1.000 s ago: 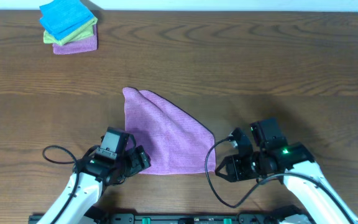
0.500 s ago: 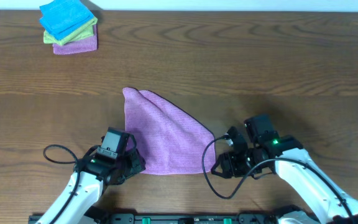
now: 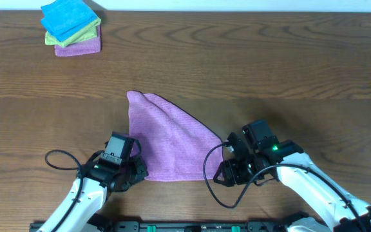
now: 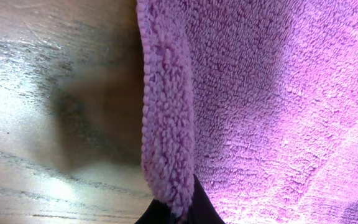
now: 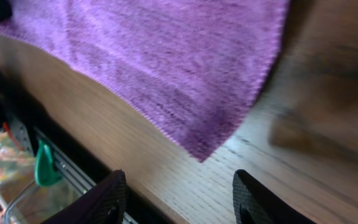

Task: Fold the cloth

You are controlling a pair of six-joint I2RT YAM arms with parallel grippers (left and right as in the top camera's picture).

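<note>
Cloth [image 3: 169, 142] lies as a flat triangle on bench [image 3: 288, 71]. We note right claw [image 5: 179, 186] partly open, empty, just short of one near corner; left claw [image 3: 138, 171] at the other, grip we cannot tell.

From overhead, the left end effector [image 3: 136, 171] covers the near left corner of the cloth [image 3: 166, 138]. In the left wrist view the cloth runs off the top, right and bottom edges. Only the dark tips of both fingers show, one on each side of the cloth's hem, but whether the jaws grip cannot be told. In the right wrist view the cloth is cut off along the top, the tabletop [image 5: 328, 124] right of the cloth is blurred, and the right end effector [image 5: 180, 198] has its fingertips cropped below the cloth.
</note>
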